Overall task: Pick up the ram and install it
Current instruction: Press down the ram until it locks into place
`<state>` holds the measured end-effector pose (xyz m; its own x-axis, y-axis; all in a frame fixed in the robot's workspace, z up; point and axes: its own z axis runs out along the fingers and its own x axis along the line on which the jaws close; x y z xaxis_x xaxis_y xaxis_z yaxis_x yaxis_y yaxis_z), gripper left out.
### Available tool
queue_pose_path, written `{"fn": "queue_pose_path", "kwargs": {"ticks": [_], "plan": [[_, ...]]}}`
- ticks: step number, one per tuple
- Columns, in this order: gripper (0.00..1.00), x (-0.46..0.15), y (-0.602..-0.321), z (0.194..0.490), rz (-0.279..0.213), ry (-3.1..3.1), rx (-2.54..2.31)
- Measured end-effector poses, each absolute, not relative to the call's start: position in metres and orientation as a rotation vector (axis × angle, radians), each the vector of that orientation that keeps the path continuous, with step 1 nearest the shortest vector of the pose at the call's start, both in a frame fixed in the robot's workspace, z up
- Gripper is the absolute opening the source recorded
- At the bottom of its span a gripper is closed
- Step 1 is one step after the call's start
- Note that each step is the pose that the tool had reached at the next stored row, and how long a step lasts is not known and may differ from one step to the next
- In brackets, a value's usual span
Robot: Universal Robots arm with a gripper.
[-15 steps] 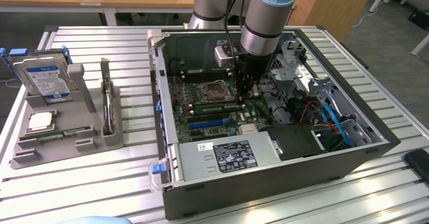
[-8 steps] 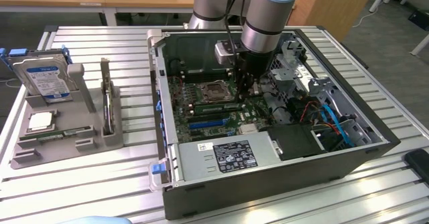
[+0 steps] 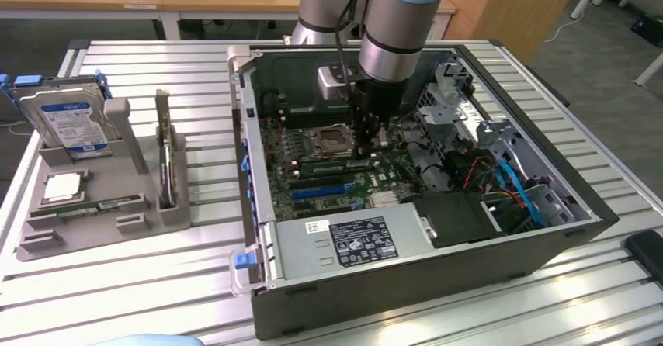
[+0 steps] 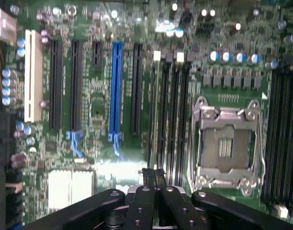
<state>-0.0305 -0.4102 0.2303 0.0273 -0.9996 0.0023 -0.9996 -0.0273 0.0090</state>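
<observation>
My claw is shut with nothing between its fingers, low over the memory slots beside the empty socket. A ram sits in a slot under me — this looks like seating, which calls for straight, even pressure.

Robot arm: silver-grey tube, pale blue joint cap, black band.
Gripper: black linkage fingers with round screw heads; grey wrist block; black cable along the arm.
</observation>
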Motion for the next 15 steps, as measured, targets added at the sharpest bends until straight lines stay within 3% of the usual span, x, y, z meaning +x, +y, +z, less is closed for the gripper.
{"fn": "queue_pose_path", "kwargs": {"ticks": [15], "plan": [[0.1, -0.079, -0.41, 0.23, 0.015, -2.175, 2.235]]}}
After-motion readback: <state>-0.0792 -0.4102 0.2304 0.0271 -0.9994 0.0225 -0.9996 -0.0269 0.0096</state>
